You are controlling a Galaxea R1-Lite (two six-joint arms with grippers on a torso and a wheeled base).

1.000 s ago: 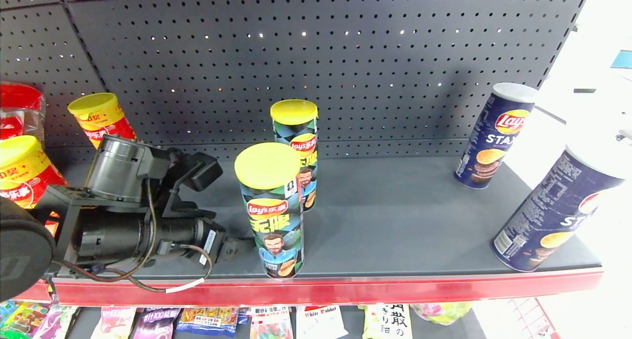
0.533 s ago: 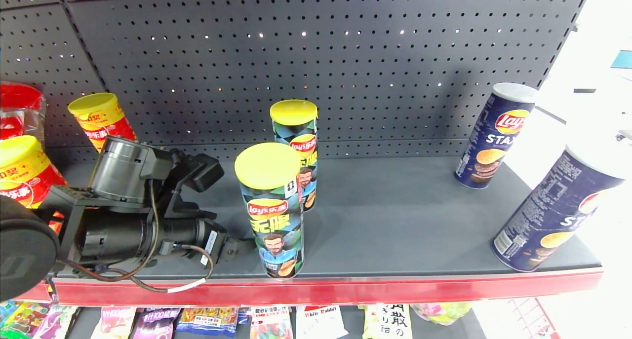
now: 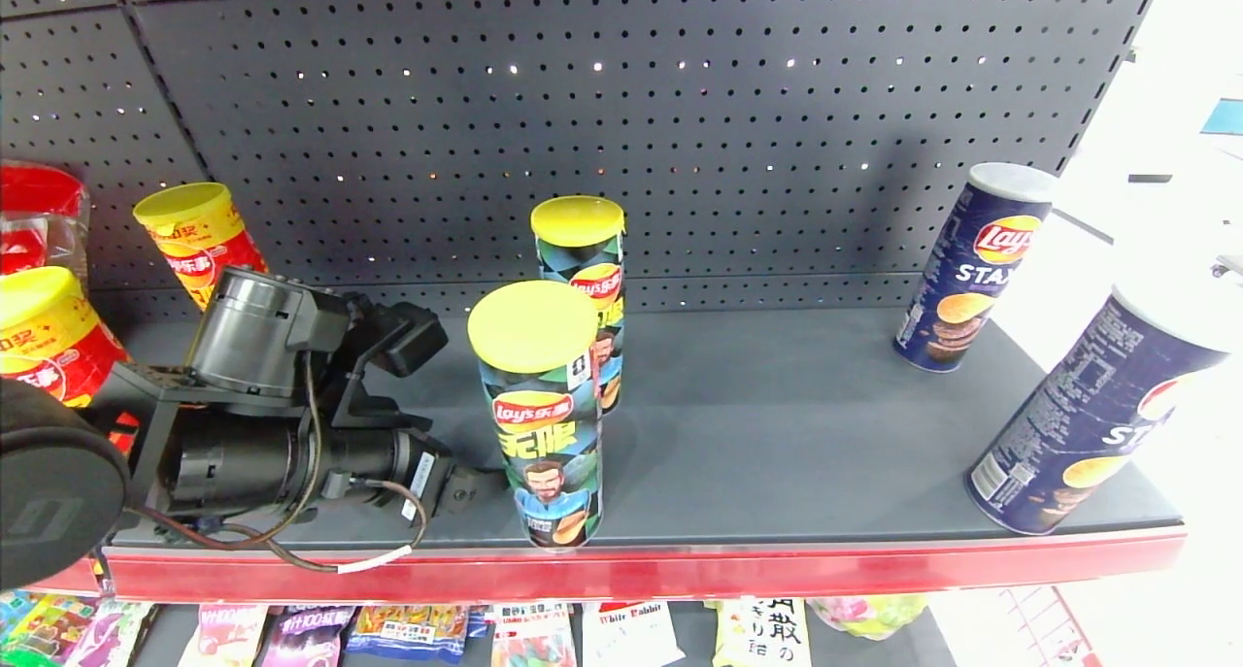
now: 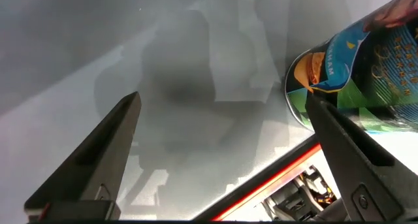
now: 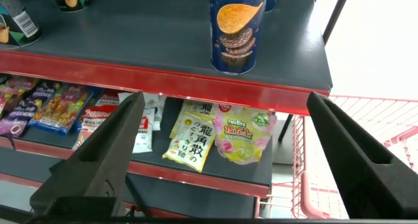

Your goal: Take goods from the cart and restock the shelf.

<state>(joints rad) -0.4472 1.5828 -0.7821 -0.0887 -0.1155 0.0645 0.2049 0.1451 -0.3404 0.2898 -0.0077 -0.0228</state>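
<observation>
One can [image 3: 544, 415] stands at the front of the shelf [image 3: 777, 434], my left fingers [image 4: 104, 159] and right fingers [image 5: 98, 159] are spread and empty, so I think I must fetch more.

Snack packets [image 3: 532, 638] lie in a row along the lower shelf's [image 3: 696, 638] front edge; a perforated back panel [image 3: 621, 114] stands above.
</observation>
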